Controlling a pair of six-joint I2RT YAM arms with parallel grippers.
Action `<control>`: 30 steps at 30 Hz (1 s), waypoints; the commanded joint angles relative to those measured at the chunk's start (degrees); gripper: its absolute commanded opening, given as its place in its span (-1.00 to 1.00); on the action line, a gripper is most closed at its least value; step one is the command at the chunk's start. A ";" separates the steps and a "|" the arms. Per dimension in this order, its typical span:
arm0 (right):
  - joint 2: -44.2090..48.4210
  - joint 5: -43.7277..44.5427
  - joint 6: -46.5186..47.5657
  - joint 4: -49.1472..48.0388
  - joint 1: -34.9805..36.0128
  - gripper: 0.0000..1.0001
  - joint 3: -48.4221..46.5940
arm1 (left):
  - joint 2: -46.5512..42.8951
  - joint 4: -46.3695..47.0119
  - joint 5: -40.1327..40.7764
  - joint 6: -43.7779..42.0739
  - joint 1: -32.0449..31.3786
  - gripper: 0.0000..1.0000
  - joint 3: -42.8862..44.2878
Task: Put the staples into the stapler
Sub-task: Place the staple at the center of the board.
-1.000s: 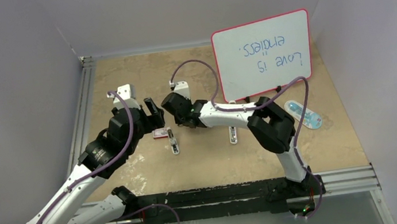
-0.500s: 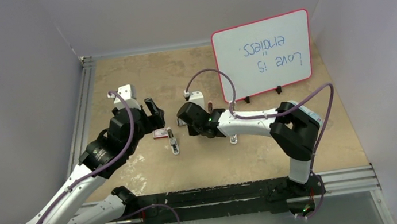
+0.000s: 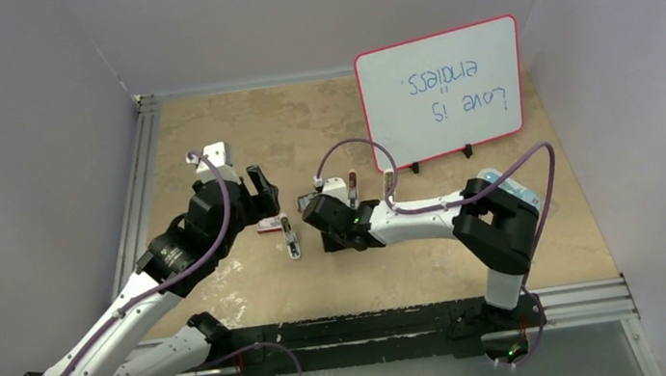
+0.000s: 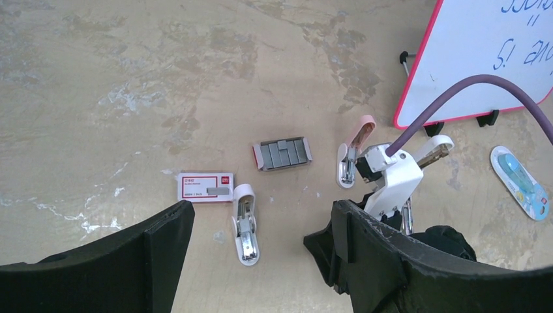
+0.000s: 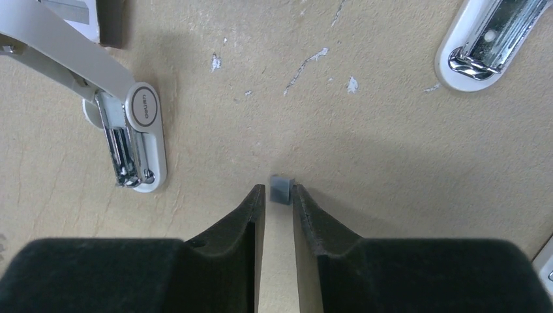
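Between the black fingertips of the right gripper (image 5: 279,193), nearly closed, a small grey metal strip of staples (image 5: 282,185) sits loose on the beige tabletop (image 5: 365,215), an opened white mini stapler (image 5: 134,140) lying at ten o'clock. The left gripper (image 3: 264,195) is hovering wide open, empty.

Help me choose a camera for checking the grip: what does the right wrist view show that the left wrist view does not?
Only the right wrist view shows the right gripper nearly closed, with a small grey staple strip loose between its tips. Only the left wrist view shows the grey staple tray, the whiteboard and the wide-apart left fingers. Both show the open white stapler lying on the tan table.
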State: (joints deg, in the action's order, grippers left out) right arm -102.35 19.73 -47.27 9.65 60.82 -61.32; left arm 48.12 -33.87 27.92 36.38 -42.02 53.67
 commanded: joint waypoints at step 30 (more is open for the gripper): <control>-6.02 7.87 -4.78 12.88 2.44 -0.36 -9.17 | -0.15 2.68 -0.81 -0.50 0.10 0.55 -0.50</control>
State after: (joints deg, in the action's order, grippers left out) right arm -107.63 25.91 -49.84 19.09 62.54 -68.16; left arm 48.27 -33.54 27.24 36.36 -42.02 53.52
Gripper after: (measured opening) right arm 0.324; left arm 0.776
